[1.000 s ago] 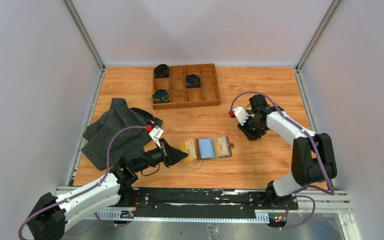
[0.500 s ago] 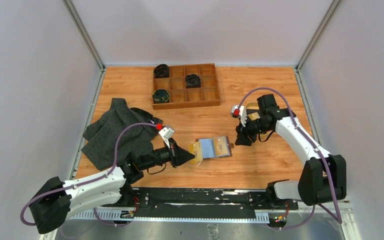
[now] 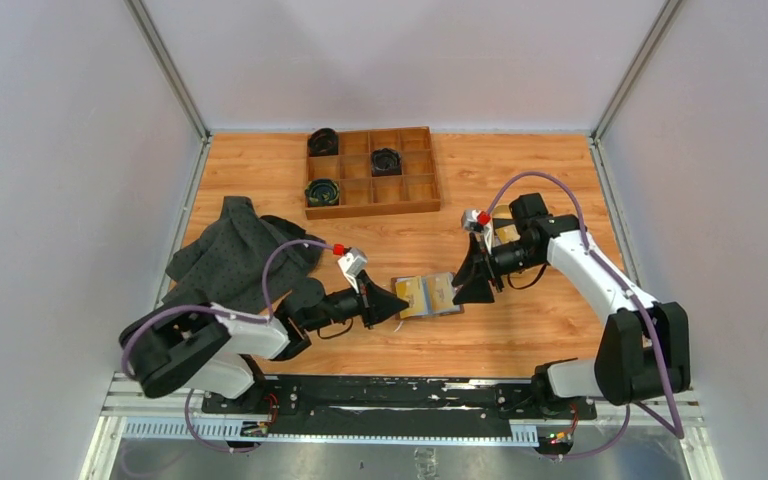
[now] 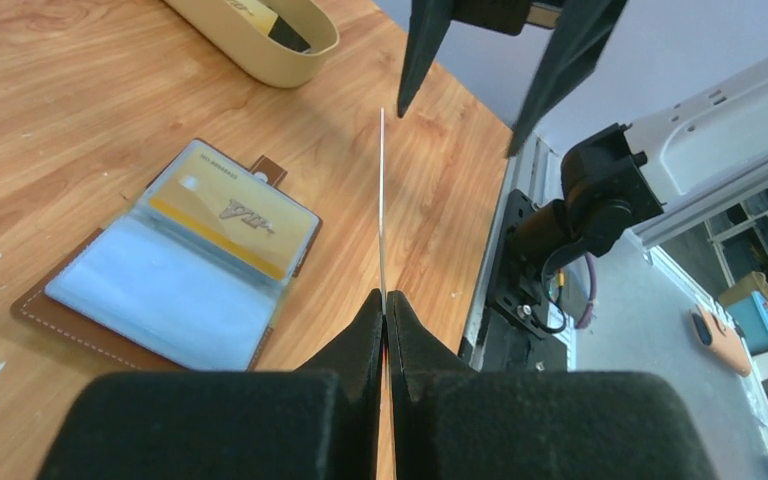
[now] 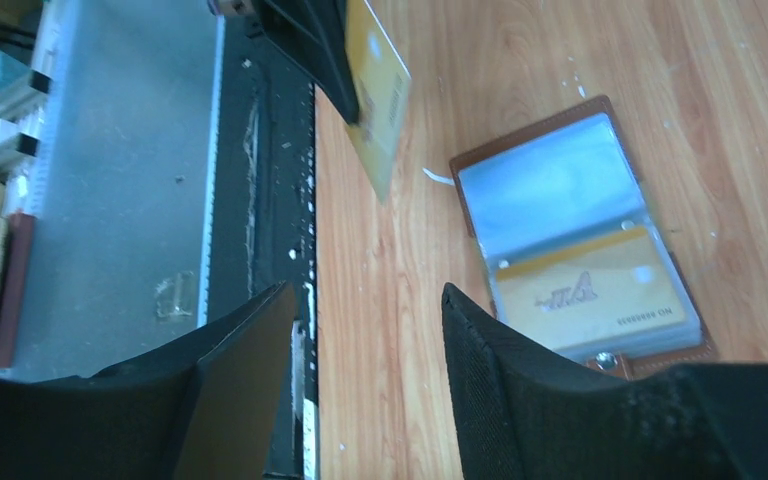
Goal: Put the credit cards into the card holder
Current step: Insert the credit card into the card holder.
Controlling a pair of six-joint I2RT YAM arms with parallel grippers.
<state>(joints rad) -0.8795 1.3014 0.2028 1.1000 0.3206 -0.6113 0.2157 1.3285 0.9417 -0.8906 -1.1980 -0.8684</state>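
Left wrist view tells it best. The yellow-gold plastic credit card (image 4: 382,200) stands edge-on, a thin upright line at frame centre. Its lower end is pinched in the left gripper (image 4: 385,300), which is clenched tight on it. Lifted clear of the wood like that, its free end looks offered for a hand-over or a re-grip. And here's the taker: the right gripper (image 4: 457,130) hangs at the top of the frame, jaws spread and empty, just short of the card's tip.

At lower left of that view the small brown leather card holder (image 4: 160,290) lies open and flat, pale blue sleeves up. Another gold card (image 4: 230,215) is already tucked in by the snap tab. The held card is beside the holder, not touching it.

At upper left sits the tan oval dish (image 4: 300,65) with more cards inside. From the top camera, the crumpled grey cloth (image 3: 235,260) lies at left and the brown wooden compartment tray (image 3: 370,210) at top centre.

Against a second ago, the right gripper was off at the right by the dish, nearly closed. Now it has swung in to the holder's right edge and opened up. The left arm has pushed in from the left, carrying the card closer to the holder.
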